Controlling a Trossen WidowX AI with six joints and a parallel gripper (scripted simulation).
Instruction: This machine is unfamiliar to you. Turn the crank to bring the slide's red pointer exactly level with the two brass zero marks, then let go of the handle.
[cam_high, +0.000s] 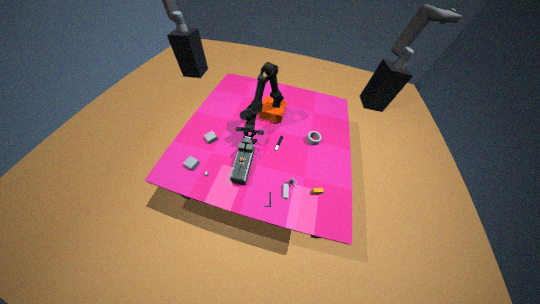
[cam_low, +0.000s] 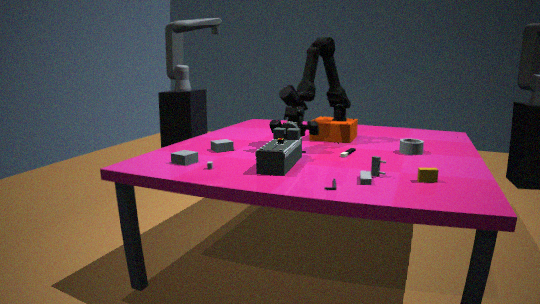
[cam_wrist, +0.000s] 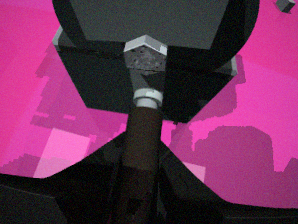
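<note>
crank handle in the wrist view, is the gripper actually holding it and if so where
Yes, the gripper is shut on the dark brown crank handle, around its grip, beyond the pale collar.
</note>
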